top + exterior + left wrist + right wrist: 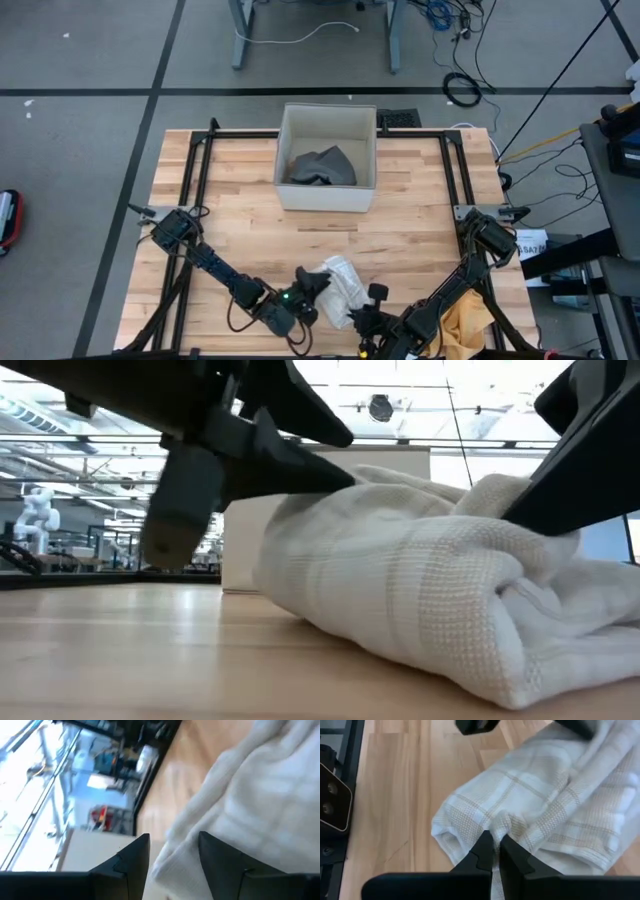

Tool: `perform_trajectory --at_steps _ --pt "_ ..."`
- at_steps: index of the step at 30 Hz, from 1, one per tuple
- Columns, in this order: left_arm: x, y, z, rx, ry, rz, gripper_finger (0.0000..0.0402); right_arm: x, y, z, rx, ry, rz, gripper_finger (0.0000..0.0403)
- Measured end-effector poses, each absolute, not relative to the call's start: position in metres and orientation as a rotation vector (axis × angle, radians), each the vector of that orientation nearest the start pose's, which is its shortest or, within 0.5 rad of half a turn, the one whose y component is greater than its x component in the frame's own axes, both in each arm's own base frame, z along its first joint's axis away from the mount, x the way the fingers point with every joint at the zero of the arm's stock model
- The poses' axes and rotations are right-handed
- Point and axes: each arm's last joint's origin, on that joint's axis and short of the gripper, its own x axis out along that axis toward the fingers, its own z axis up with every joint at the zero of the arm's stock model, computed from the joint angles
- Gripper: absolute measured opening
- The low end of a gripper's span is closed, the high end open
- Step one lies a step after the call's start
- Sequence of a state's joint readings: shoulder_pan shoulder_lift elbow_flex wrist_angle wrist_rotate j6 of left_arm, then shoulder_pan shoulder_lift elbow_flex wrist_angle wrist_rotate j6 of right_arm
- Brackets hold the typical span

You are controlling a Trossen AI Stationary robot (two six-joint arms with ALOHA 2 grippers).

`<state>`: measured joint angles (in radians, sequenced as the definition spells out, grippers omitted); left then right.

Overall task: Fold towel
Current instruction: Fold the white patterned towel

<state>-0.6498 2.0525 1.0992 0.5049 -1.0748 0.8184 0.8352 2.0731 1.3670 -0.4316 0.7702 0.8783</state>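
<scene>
A white towel with a faint check [342, 280] lies bunched and rolled on the wooden table near its front edge. In the low view the towel [420, 590] rests on its underside. My left gripper [173, 836] is open at the towel's left side, with a rolled edge of the towel [175, 865] between its two fingers. My right gripper [494, 836] is at the towel's near right side, shut on a tuck of the cloth. My left gripper comes at the towel almost level from the table's left, one finger [135, 857] on each side of the rolled edge. Whether the fingers touch the cloth I cannot tell. My right gripper pinches a small gathered fold [496, 822] on the towel's near side between its fingertips. The fingers slant down from the near right. The towel lies on the table, bunched around the pinch.
A white open box [327, 192] stands at the far middle of the table with a grey cloth [320, 165] in it. A yellow cloth [465, 322] lies at the near right corner. Black frame rails [195, 170] run along both sides.
</scene>
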Motion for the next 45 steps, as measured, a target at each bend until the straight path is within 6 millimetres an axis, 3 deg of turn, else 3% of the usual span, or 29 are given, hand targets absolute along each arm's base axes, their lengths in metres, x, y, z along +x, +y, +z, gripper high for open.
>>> perform_trajectory --at_steps 4,11,20,27,31,40,45 --pt "0.343 -0.219 0.137 1.092 0.462 0.317 0.0174 0.288 0.291 0.141 0.009 0.712 -0.276 0.0004" --pt "0.367 -0.177 0.127 0.917 0.532 0.248 0.0174 0.288 0.292 0.142 0.014 0.703 -0.281 0.0004" --pt "0.382 -0.143 0.115 0.68 0.609 -0.011 0.0174 0.286 0.294 0.141 0.047 0.744 -0.253 0.0004" --pt "0.385 -0.136 0.111 0.598 0.627 -0.03 0.0174 0.277 0.301 0.143 0.022 0.761 -0.217 0.0013" --pt "0.385 -0.136 0.11 0.6 0.627 -0.041 0.0174 0.268 0.31 0.152 -0.036 0.746 -0.14 0.0054" --pt "0.385 -0.136 0.109 0.603 0.631 -0.045 0.0174 0.269 0.32 0.159 -0.261 0.68 -0.029 0.0215" --pt "0.384 -0.137 0.109 0.602 0.633 -0.042 0.0174 0.265 0.32 0.161 -0.244 0.696 -0.035 0.0252"
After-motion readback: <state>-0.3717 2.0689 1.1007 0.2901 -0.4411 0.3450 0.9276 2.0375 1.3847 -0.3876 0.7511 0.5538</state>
